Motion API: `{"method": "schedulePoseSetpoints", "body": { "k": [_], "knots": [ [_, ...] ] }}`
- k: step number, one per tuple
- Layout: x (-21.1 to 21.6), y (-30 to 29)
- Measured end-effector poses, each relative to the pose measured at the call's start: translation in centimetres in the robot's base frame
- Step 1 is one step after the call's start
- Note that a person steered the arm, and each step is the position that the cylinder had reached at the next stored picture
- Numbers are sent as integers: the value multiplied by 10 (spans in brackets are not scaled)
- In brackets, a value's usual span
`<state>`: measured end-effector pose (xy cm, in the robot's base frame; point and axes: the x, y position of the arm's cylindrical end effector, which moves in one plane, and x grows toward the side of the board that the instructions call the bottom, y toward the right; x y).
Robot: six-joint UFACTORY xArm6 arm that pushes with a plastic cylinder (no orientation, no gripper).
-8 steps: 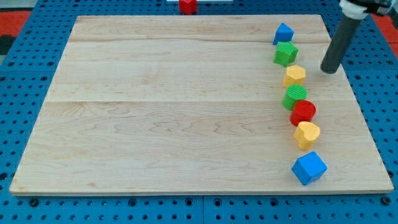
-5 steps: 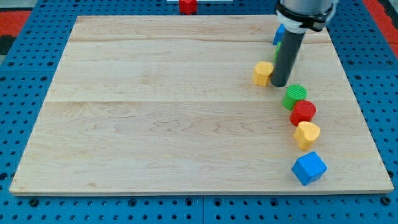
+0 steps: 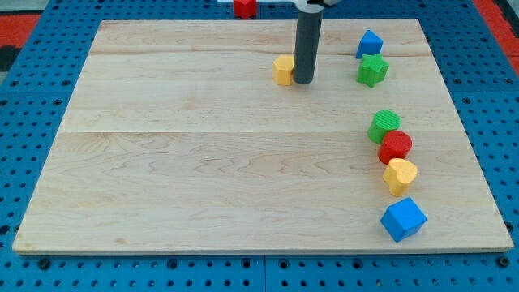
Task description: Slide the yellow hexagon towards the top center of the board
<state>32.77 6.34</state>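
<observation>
The yellow hexagon (image 3: 283,70) lies on the wooden board (image 3: 203,146), near the top and a little right of centre. My tip (image 3: 302,81) stands right against its right side, touching it. The dark rod rises from there to the view's top. No gripper is fitted.
At the upper right sit a blue block (image 3: 370,43) and a green star (image 3: 373,70). Down the right side run a green block (image 3: 385,126), a red round block (image 3: 396,147), a yellow heart-like block (image 3: 400,175) and a blue cube (image 3: 403,219). A red block (image 3: 245,8) lies off the board at the top.
My tip has swept left and up from the board's right side, pushing the yellow hexagon out of the column of blocks to near the top centre. The other blocks have stayed put.
</observation>
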Motion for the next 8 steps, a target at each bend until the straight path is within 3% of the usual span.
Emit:
{"method": "schedulePoseSetpoints", "body": {
  "k": [4,6,8],
  "knots": [
    [-41,-102],
    [-93,-95],
    [-93,-89]
  ]
}}
